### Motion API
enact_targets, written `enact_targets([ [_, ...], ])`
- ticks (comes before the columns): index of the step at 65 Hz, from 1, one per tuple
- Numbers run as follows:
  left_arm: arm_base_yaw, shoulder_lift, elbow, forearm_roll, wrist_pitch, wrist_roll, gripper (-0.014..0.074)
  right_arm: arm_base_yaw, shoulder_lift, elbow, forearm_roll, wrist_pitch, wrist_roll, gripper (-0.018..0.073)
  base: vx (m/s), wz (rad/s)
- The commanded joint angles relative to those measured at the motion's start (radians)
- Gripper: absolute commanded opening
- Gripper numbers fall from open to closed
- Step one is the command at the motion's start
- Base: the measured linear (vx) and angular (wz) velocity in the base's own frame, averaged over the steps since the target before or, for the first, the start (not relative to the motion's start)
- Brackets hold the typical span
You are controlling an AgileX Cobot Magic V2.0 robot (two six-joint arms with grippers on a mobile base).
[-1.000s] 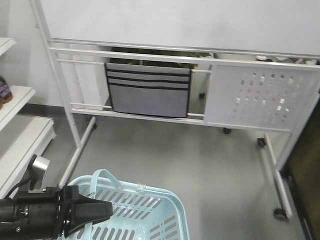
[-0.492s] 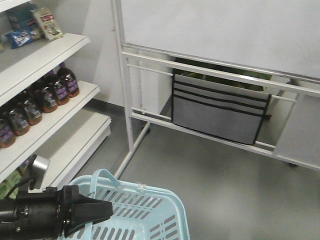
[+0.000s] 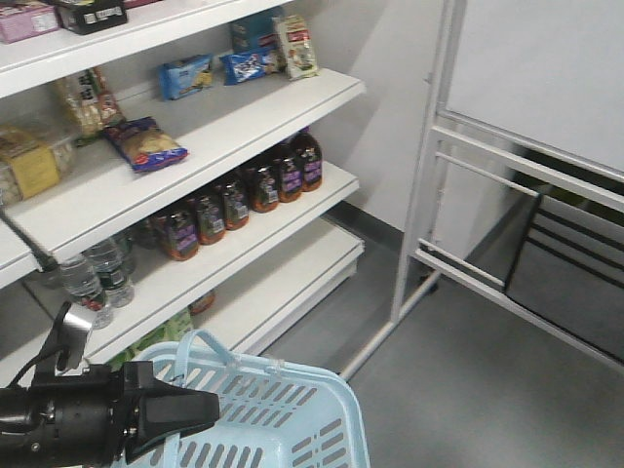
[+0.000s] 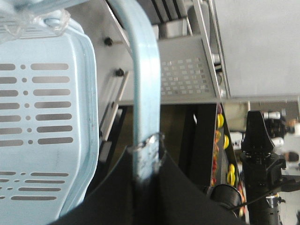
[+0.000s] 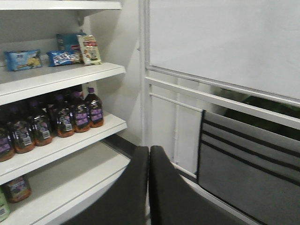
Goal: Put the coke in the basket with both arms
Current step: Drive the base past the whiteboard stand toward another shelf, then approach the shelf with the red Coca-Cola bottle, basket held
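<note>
The whole background slides toward 3 o'clock. The white board stand point(image 3: 436, 166), in the middle a second ago, is now at 3 o'clock, with its striped pouch point(image 3: 575, 263) cut by the edge. Shelves point(image 3: 214, 136) with dark bottles point(image 3: 244, 195) and snack packets point(image 3: 263, 49) now fill 9 to 12 o'clock.

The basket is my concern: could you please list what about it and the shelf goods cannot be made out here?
1. Basket floor: front-facing view, cut off by the bottom edge, so contents unknown.
2. Handle: left wrist view, left gripper covers the clamped part.
3. Dark bottles: front-facing view, labels too small to read.
4. Lowest shelf: right wrist view, right gripper hides part.
5. Coke: not identifiable in any view.
</note>
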Motion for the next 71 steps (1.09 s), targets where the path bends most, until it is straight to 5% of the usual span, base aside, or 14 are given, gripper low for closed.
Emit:
enact_targets([
  [1,-0.003,-0.025,-0.023,-0.095,0.07,0.006,-0.0006,0.0,-0.018,0.011,-0.003,-0.072,-0.005,-0.001,0.15,0.6],
  [71,-0.003,-0.025,-0.023,-0.095,0.07,0.006,-0.0006,0.0,-0.018,0.011,-0.003,-0.072,-0.005,-0.001,0.12,0.59],
])
